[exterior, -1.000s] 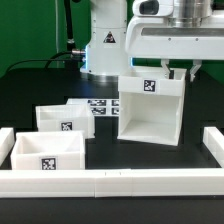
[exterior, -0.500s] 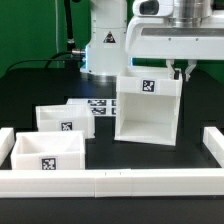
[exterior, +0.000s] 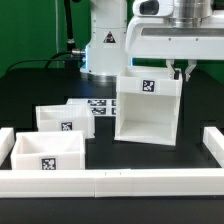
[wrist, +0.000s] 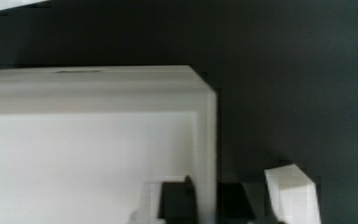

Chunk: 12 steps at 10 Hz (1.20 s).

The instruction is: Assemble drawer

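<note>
The white drawer housing [exterior: 150, 115] stands upright at centre right with a tag on its upper face. My gripper [exterior: 181, 73] comes down from above at its top right corner. In the wrist view the housing [wrist: 87, 130] fills the lower left of the picture. The gripper [wrist: 213, 202] has its jaws on either side of the thin side wall, close against it, and one finger [wrist: 290, 198] is outside the wall. Two open-top trays lie apart on the exterior view's left, one further back [exterior: 62, 118] and one near the front rail [exterior: 48, 152]. Both bear tags.
Long low white rails [exterior: 110, 183] edge the table at the front and on both sides. The marker board [exterior: 100, 105] lies flat between the rear tray and the housing. The arm's white base [exterior: 105, 45] stands behind, with a cable at the back left.
Between one second and half a second ago the housing shifted slightly toward the exterior view's left with the gripper on its wall. My gripper has closed on the wall, and the trays have stayed put.
</note>
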Tool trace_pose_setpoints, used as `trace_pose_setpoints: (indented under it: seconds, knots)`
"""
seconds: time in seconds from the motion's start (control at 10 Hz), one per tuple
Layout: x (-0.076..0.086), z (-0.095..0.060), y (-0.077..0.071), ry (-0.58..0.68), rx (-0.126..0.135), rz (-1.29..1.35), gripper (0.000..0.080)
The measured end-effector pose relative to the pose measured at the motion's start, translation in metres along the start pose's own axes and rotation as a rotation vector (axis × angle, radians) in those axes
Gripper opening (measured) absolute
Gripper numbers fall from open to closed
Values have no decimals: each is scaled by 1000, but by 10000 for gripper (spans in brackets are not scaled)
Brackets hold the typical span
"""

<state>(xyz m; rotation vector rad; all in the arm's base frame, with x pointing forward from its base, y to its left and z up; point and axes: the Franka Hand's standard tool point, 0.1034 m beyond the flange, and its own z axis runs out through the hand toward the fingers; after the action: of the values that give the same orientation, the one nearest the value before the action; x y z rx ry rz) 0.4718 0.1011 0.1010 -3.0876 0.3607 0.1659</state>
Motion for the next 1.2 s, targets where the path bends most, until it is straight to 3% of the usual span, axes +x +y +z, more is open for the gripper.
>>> trace_pose_setpoints:
  seconds: [0.7,0.8,1.2]
  knots:
    - [88,-11,-5,69,48,66,34]
    - [95,-12,-8,76,54,92,34]
    - [93,-12,-11,71,69,222,34]
